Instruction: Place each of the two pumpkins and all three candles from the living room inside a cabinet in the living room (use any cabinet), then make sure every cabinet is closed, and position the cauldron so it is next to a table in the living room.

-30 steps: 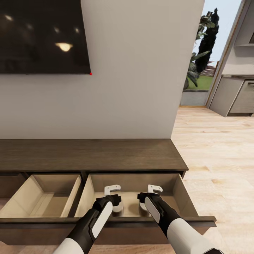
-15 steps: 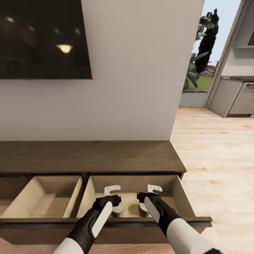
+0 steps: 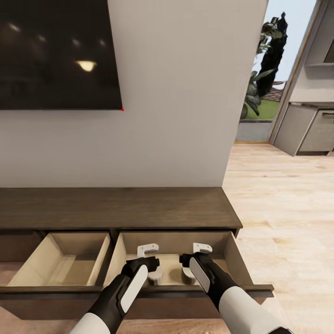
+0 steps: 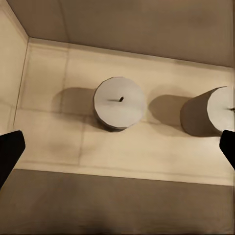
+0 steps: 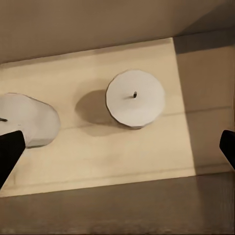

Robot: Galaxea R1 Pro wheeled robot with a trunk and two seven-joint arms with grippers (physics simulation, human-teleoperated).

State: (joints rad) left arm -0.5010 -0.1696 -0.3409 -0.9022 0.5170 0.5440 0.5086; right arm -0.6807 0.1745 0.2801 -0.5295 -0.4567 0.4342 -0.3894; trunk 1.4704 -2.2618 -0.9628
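Observation:
The long dark-brown cabinet (image 3: 116, 206) stands against the wall with two drawers pulled out. Two grey-beige candles stand upright in the right drawer (image 3: 239, 262). In the left wrist view one candle (image 4: 119, 103) is central and the other candle (image 4: 214, 111) is beside it. The right wrist view has one candle (image 5: 135, 98) in the middle and the second candle (image 5: 25, 120) at the edge. My left gripper (image 3: 147, 251) hangs open above one candle (image 3: 156, 276), holding nothing. My right gripper (image 3: 202, 248) hangs open above the other candle (image 3: 187, 277). The pumpkins, cauldron and table are out of view.
The left drawer (image 3: 65, 264) has a bare pale wood inside. A dark TV screen (image 3: 55, 51) hangs on the white wall above the cabinet. Light wood floor (image 3: 287, 208) runs to the right towards grey kitchen cupboards (image 3: 308, 130) and a window with plants.
The whole picture has shifted a little, so the camera has moved. Both arms keep their pose over the drawer and the candles stand as before.

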